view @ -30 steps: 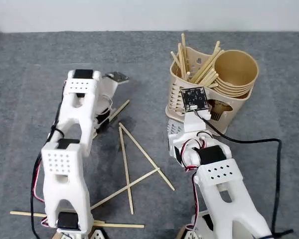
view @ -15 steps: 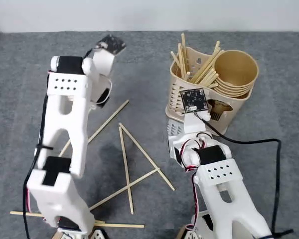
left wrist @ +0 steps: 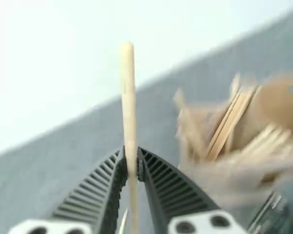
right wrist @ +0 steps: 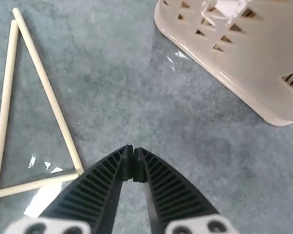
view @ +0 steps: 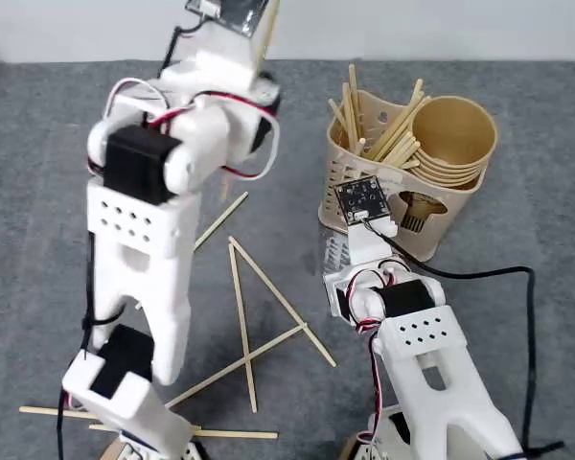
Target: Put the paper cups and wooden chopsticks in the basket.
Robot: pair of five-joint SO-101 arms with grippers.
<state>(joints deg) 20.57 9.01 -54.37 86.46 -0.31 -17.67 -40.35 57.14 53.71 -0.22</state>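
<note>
My left gripper (left wrist: 132, 168) is shut on a wooden chopstick (left wrist: 128, 97) that stands upright between its jaws. In the high view this arm is raised at the back of the table, with the held chopstick (view: 265, 23) left of the basket (view: 350, 182). The beige basket holds several chopsticks (view: 388, 129) and stacked paper cups (view: 453, 134). My right gripper (right wrist: 133, 165) is shut with nothing in it, low over the mat in front of the basket wall (right wrist: 234, 63). Several loose chopsticks (view: 241, 321) lie crossed on the mat between the arms.
More chopsticks (view: 225, 433) lie near the front edge by the left arm's base. Two of them (right wrist: 46, 92) form a narrow wedge close to the right gripper. A black cable (view: 498, 273) runs right of the right arm. The grey mat (view: 38, 192) covers the table.
The left arm has lifted from the mat with a chopstick, rising and swinging toward the back and slightly toward the basket. The right arm has barely moved.
</note>
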